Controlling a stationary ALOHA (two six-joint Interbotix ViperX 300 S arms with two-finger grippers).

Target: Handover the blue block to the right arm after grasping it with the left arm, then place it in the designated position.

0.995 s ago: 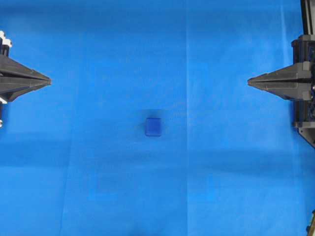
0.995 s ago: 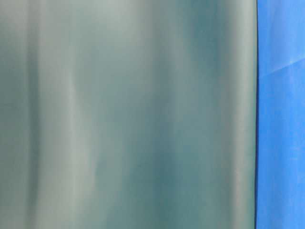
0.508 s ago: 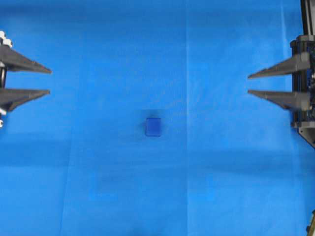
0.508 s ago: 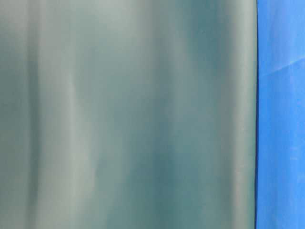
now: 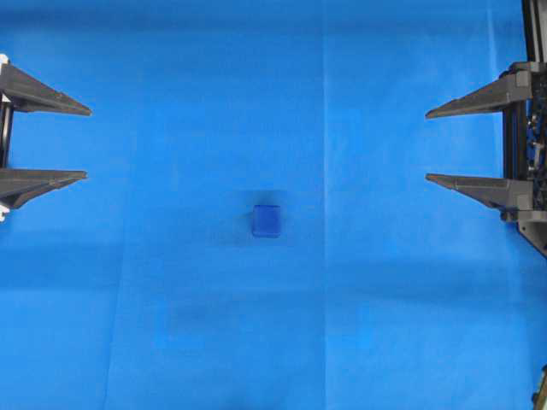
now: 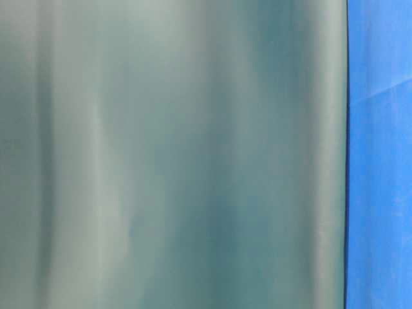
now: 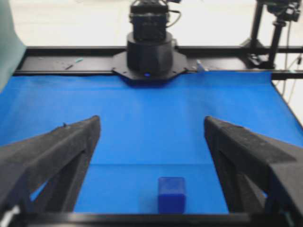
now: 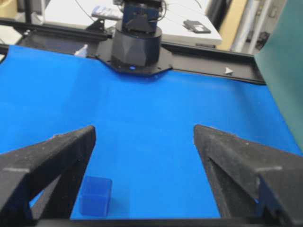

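A: As I look across the blue cloth [image 5: 171, 282] from the left, the left gripper [image 5: 87, 143] sits at the edge, its two pointed fingers [image 5: 43, 96] spread wide apart with nothing between them.

B: And the blue block [image 5: 266, 220]?

A: It lies flat on the cloth near the middle of the worktop, well apart from both grippers. From the left wrist camera it sits low between the fingers, farther from the camera than their tips.

B: What about the right side?

A: The right gripper [image 5: 427, 145] is at the far right edge, fingers just as wide apart, holding nothing. A dull green sheet [image 6: 174, 154] fills most of the table-level view.
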